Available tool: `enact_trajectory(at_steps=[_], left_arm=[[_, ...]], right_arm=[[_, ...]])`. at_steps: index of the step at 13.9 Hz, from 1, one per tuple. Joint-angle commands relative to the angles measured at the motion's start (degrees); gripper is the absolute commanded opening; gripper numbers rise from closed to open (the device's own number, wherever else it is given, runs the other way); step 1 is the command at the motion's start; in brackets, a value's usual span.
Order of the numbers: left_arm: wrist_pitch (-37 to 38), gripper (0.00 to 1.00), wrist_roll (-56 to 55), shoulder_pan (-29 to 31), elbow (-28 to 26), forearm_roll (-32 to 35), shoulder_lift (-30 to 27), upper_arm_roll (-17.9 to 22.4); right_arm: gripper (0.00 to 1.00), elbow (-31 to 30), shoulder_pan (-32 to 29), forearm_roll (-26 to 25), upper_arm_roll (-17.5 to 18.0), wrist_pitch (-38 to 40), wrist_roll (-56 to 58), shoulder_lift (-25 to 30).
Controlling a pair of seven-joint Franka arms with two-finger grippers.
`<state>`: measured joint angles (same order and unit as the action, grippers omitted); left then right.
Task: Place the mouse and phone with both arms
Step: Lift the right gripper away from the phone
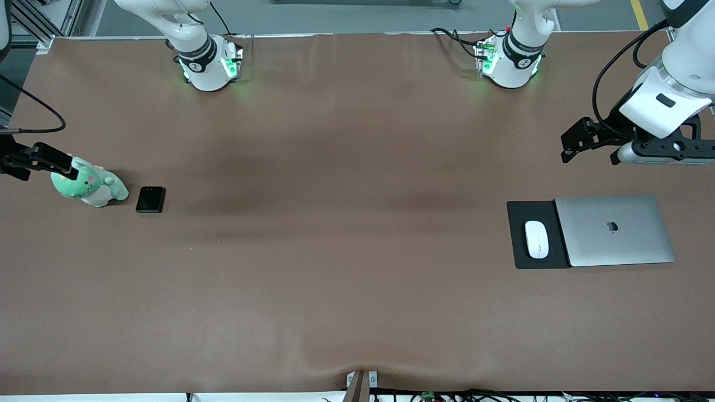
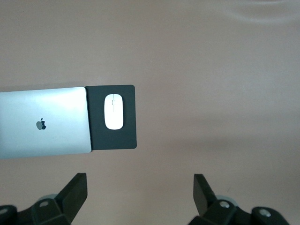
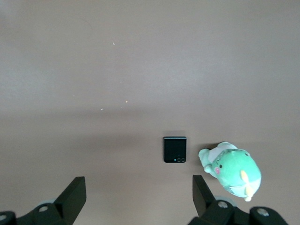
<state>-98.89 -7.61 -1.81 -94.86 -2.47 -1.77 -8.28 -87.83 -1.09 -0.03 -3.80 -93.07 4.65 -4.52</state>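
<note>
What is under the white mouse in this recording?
The mouse lies on a black pad, which lies flat on the brown table. The closed silver laptop covers the pad's edge toward the left arm's end, so how far it runs underneath is hidden.

My black pincers (image 2: pixel 138 194) hang over brown table (image 1: pixel 335 251). Beside the silver laptop (image 1: pixel 614 230): white mouse (image 1: pixel 537 239) on black pad (image 1: pixel 530 212). Black phone (image 1: pixel 151 199) beside green-and-white plush (image 1: pixel 92 187).

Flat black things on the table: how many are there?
2. The phone lies beside the green plush toy at the right arm's end; the mouse pad lies under the mouse, beside the laptop.
</note>
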Motion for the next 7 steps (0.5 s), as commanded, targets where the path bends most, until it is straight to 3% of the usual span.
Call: enact_trajectory(at_steps=[1, 7], left_arm=[[0.37, 1.00, 2.25, 0.49, 1.17, -1.49, 0.80, 0.02], [0.19, 1.00, 2.06, 0.49, 1.34, -1.58, 0.97, -0.07]], right_arm=[[1.00, 3.96, -0.31, -1.21, 0.11, -0.01, -2.36, -1.88], [1.00, 4.87, -0.05, -1.73, 0.20, 7.36, -2.45, -2.51]])
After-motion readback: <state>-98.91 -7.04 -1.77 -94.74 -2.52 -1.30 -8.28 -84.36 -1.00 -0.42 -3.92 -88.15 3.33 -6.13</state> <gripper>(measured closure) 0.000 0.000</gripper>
